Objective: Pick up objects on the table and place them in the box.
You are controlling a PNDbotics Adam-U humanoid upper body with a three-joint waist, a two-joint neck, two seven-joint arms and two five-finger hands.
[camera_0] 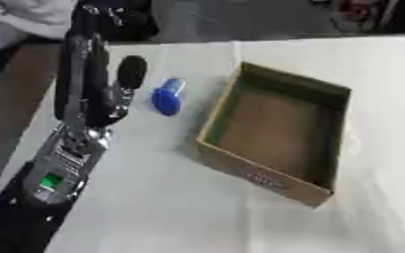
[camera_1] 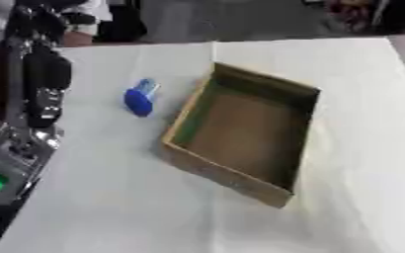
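The cardboard box (camera_0: 279,133) sits open on the white tabletop (camera_0: 154,197), turned askew so one corner points toward the robot, and its brown floor looks bare, with a greenish tint along the inner walls. Just to the left of the box, close to its far left corner but not touching it, lies a small blue object (camera_0: 167,96), a stubby thing with a darker blue rounded end nearer the robot and a paler end pointing away; what it is exactly is too blurred to tell. The robot's left arm (camera_0: 67,163) comes up along the left side of the tabletop, black with a silver section and a small green light low on it, and at its far end the left hand (camera_0: 130,72) shows as a dark rounded shape hanging over the tabletop just left of the blue object, with a strip of white cloth visible between the two. The hand is too smeared to make out its fingers, so whether it is spread or curled cannot be told; nothing can be seen in it. The right hand does not show in either view. The rest of the white surface to the right of the box and in front of it carries only faint creases.
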